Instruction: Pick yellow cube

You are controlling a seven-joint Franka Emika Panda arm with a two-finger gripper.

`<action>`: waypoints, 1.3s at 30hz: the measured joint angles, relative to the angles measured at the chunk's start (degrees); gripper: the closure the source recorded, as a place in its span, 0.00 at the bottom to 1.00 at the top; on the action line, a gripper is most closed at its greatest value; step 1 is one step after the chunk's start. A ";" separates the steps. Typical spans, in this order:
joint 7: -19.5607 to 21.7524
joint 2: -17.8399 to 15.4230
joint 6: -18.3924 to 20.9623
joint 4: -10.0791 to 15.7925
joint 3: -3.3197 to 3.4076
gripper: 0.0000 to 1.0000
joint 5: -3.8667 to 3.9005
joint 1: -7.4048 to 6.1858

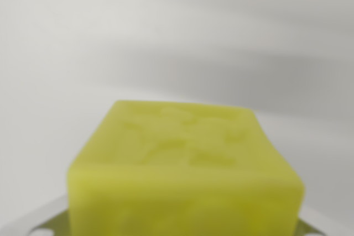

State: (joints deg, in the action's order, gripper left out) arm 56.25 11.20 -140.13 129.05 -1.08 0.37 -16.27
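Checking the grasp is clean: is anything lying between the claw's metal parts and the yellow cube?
Nothing shows there in the wrist view: the yellow cube fills the bottom, with metal claw parts peeking out directly at its lower corners. The picture is blurred.

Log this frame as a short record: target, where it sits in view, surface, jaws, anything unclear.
target: yellow cube, blurred, very close to the camera
position in view: lower centre, cut off by the bottom edge
top face: faint embossed pattern, shape not readable
surface: plain pale grey surface, soft shadows
jaws: metallic parts at both bottom corners beside the cube; contact cannot be told
other objects: none visible
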 joint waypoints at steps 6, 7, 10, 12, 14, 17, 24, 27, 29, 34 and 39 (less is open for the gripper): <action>-0.04 -1.63 2.04 -0.41 0.00 1.00 -0.06 0.00; -0.05 -1.89 2.37 -0.49 0.00 1.00 -0.07 -0.01; -0.06 -2.67 3.40 -0.74 0.00 1.00 -0.09 -0.01; -0.07 -3.17 4.09 -0.92 0.00 1.00 -0.11 -0.01; -0.09 -3.68 4.78 -1.12 0.00 1.00 -0.12 -0.01; -0.10 -4.39 5.82 -1.43 0.00 1.00 -0.15 -0.01; -0.13 -6.00 8.26 -2.26 0.00 1.00 -0.19 -0.01; -0.14 -6.67 9.31 -2.66 0.00 1.00 -0.21 -0.01; -0.15 -7.08 10.00 -2.94 0.00 1.00 -0.22 -0.01; -0.17 -7.98 11.55 -3.59 0.00 1.00 -0.25 -0.01; -0.17 -8.13 11.83 -3.70 0.00 1.00 -0.25 -0.01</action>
State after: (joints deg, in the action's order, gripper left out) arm 56.08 3.07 -128.30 125.35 -1.08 0.11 -16.28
